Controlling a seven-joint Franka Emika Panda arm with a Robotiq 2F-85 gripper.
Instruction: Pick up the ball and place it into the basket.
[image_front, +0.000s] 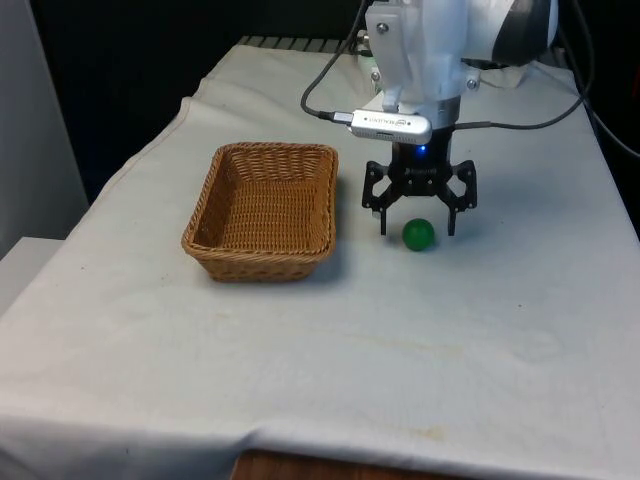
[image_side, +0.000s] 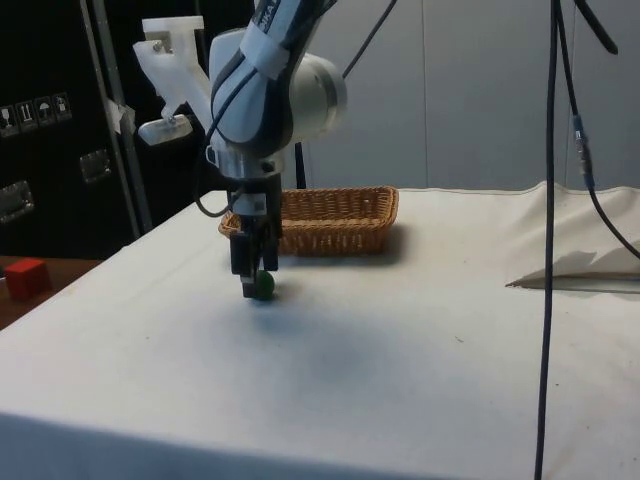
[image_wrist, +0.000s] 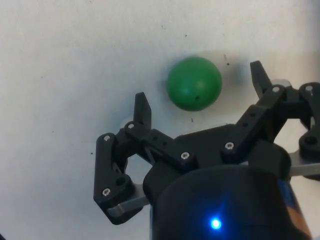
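A small green ball (image_front: 419, 235) lies on the white cloth, a short way to the front view's right of the wicker basket (image_front: 262, 211). My gripper (image_front: 418, 224) is lowered over the ball and stands open, one finger on each side of it, tips close to the cloth. In the wrist view the ball (image_wrist: 194, 83) sits between the two spread fingertips (image_wrist: 142, 107), touching neither; my gripper (image_wrist: 200, 92) holds nothing. From the side the ball (image_side: 263, 285) peeks out just under my gripper (image_side: 256, 283), and the basket (image_side: 325, 219) is behind it.
The basket is rectangular, shallow and holds nothing. A red block (image_side: 26, 277) sits on a surface beyond the table's edge in the side view. Cables (image_side: 560, 200) hang down over the table at the side view's right.
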